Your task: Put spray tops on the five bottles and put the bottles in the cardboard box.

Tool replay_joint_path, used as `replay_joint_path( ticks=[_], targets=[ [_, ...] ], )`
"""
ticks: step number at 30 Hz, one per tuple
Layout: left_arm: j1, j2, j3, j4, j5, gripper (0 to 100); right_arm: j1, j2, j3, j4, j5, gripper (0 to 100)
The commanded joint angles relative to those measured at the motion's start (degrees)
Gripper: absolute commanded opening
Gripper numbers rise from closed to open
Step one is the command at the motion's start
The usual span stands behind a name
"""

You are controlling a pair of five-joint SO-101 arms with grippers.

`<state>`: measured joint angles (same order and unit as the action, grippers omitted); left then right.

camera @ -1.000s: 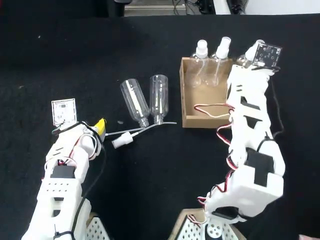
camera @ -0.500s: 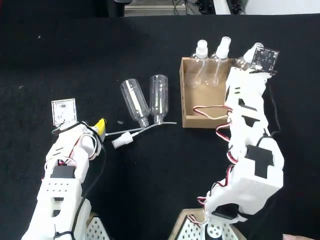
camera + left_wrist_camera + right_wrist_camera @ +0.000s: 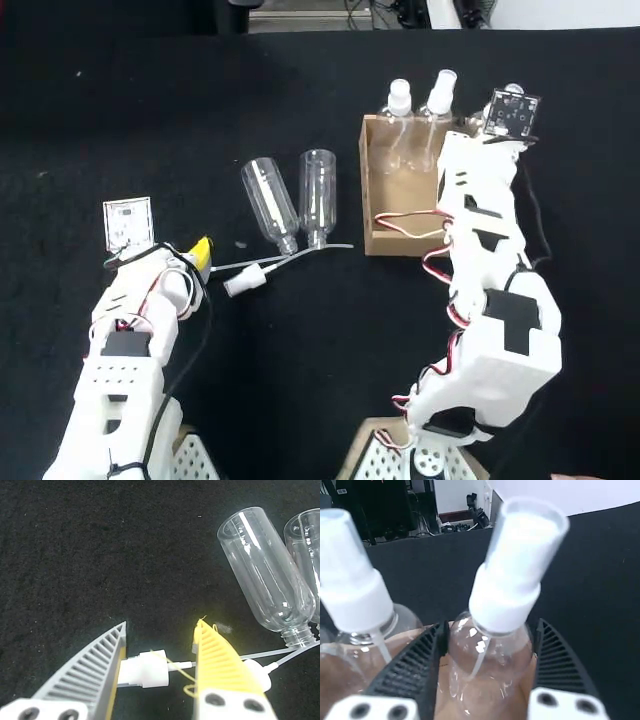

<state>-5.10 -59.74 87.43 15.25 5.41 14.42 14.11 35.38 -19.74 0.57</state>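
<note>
Spray top [image 3: 145, 669] lies crosswise between the left gripper's [image 3: 162, 625] parted fingers, ungripped, tube pointing toward two uncapped bottles [image 3: 265, 575]; right gripper [image 3: 491, 625] opens around a capped bottle [image 3: 490, 665] at the cardboard box [image 3: 395, 205]

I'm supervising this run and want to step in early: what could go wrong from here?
The right hand is opening around a clear plastic capped bottle close beside another capped bottle at the brown cardboard box; opening wider might knock that neighbour. The open left hand straddles a white plastic spray top lying off-centre against its grey finger; closing could twist it or pinch its thin tube.
</note>
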Motion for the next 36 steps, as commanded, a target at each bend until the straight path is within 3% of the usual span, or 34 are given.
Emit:
replay_joint_path(
  ticks=[1,16,23,36],
  targets=[
    [0.8,-0.9,-0.4,-1.1,-1.0,21,-0.5,-0.7,-1.8,-1.7,-0.3,22.3],
    [0.8,-0.9,-0.4,-1.2,-1.0,21,-0.5,-0.7,-1.1,-1.7,-0.4,23.0],
    [0.8,-0.9,-0.4,-1.2,-1.0,21,-0.8,-0.7,-0.5,-1.7,-0.1,38.0],
    [0.8,-0.9,-0.5,-1.2,-1.0,21,-0.6,-0.7,0.7,-1.7,-0.4,38.2]
  ],
)
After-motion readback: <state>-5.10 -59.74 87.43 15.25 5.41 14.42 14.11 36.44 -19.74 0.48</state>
